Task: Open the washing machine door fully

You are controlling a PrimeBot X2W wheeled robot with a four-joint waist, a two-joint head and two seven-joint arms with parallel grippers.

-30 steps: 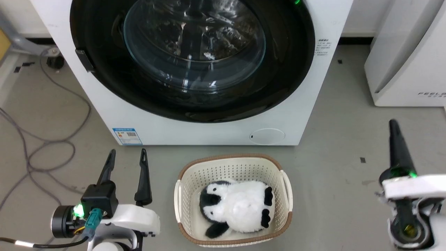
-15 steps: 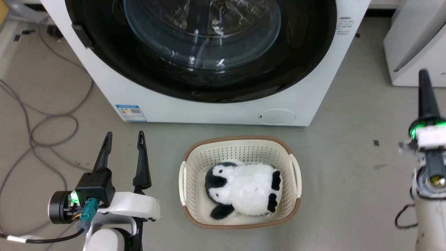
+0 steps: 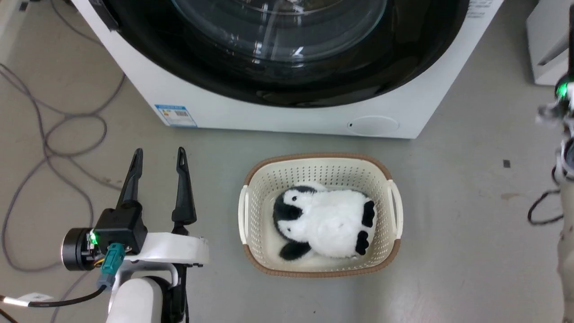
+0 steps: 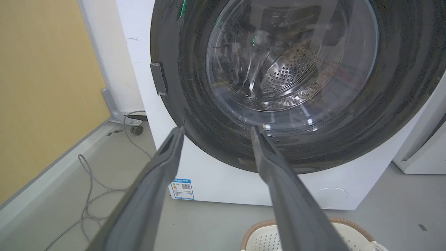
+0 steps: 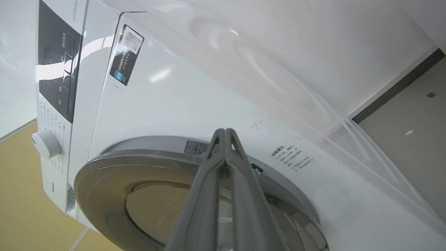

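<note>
Door: we see the washing machine door (image 3: 215,67), glossy black with a clear glass bowl, standing slightly ajar from the front of the washing machine (image 3: 291,121).
Left hand: the left hand (image 3: 159,151) hovers over the grey floor (image 3: 448,202), low and in front of the machine's left corner. Its two fingers are spread well apart with nothing between them.
Door from the left hand: in the left wrist view the left hand (image 4: 216,129) points at the lower left of the washing machine door (image 4: 292,69). The fingertips frame the black rim below the hinge block (image 4: 159,78), and we see floor between hand and machine in the head view.
Right hand: the right hand (image 5: 223,132) has its fingers pressed together and holds nothing.
Door from the right hand: in the right wrist view the tip lies over the rim of the washing machine door (image 5: 115,181), on the side away from the control knob (image 5: 45,143). We cannot tell whether it touches the rim.
Right arm: the right arm (image 3: 567,269) rises along the right edge of the head view.
Sticker: the blue sticker (image 3: 176,115) sits low on the machine's front, beyond the left hand.
Basket: a cream basket (image 3: 320,157) stands on the floor just before the machine, right of the left hand, with a plush penguin (image 3: 327,222) lying in it.
Cables: grey cables (image 3: 54,134) loop on the floor to the left.
</note>
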